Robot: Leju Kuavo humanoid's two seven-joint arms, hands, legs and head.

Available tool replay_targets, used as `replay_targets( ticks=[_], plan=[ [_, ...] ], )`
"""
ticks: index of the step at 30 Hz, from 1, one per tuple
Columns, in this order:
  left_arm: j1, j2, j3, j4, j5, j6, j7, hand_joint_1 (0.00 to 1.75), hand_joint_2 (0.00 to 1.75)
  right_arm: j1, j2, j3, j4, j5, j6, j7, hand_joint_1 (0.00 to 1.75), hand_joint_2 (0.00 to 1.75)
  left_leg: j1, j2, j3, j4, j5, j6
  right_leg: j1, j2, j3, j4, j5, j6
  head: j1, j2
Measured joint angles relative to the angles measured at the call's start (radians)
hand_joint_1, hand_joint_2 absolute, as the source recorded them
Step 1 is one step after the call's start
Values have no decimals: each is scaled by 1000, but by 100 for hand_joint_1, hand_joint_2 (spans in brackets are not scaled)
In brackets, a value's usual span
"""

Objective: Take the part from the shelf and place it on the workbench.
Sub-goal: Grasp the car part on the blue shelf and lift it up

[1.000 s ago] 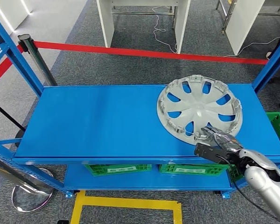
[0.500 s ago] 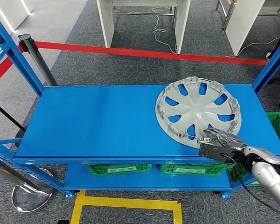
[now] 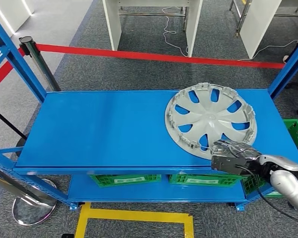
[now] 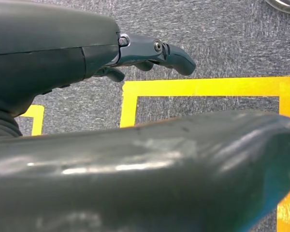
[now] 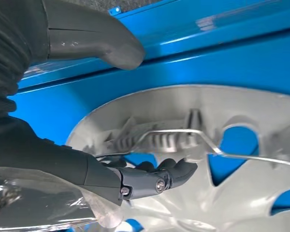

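The part is a silver-grey hubcap (image 3: 211, 116) lying inner side up on the right half of the blue shelf's top board (image 3: 102, 129). My right hand (image 3: 233, 156) is at the hubcap's near rim, by the shelf's front edge. In the right wrist view its dark fingers (image 5: 165, 176) reach over the rim onto the hubcap's (image 5: 245, 193) ribbed inside near a wire ring, while the thumb (image 5: 99, 41) stays spread apart outside the rim, above the blue board. My left hand (image 4: 99, 48) hangs over the carpet with its fingers extended and nothing in them.
Green crates (image 3: 125, 179) stand on the lower shelf level. Blue uprights rise at both shelf ends. A chrome stanchion (image 3: 35, 59) and a red belt (image 3: 159, 55) run behind the shelf. Yellow floor tape (image 3: 132, 215) lies in front.
The hubcap has turned slightly and shifted a little to the left under my right hand. The hand has slid a bit to the right along the near rim, and the forearm has become more level.
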State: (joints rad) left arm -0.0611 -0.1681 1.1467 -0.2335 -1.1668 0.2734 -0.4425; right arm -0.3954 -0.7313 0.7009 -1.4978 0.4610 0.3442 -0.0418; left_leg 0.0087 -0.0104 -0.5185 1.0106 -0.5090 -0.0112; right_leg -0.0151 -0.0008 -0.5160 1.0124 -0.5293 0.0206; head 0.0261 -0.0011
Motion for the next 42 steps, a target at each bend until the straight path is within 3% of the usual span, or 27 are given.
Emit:
replay_targets(
  ticks=[7, 15, 27, 42],
  plan=[
    [0, -7, 0, 0, 0, 0, 0, 0, 0, -5, 14, 62, -5, 66, -108, 7, 0, 175, 0, 0, -1, 0, 0, 0, 0, 0, 0, 0, 0, 0, 0, 0],
    [-1, -15, 0, 0, -5, 0, 0, 0, 0, 35, 113, 93, 38, 260, -268, 56, 0, 175, 0, 0, -2, 0, 0, 0, 0, 0, -1, 0, 0, 0, 0, 0],
    [-1, -15, 0, 0, -18, 0, 3, 0, 0, 48, 193, 55, 120, 347, -265, 68, 0, 175, 1, 0, 3, 0, 0, 0, 1, 2, 2, 0, 0, 0, 0, 0],
    [-1, -15, 0, 0, -18, 0, 4, 0, 0, 53, 205, 27, 136, 335, -245, 52, 0, 175, 0, 0, 5, 1, 0, 0, 1, 1, 6, 0, 1, 2, 0, 0]
  ],
)
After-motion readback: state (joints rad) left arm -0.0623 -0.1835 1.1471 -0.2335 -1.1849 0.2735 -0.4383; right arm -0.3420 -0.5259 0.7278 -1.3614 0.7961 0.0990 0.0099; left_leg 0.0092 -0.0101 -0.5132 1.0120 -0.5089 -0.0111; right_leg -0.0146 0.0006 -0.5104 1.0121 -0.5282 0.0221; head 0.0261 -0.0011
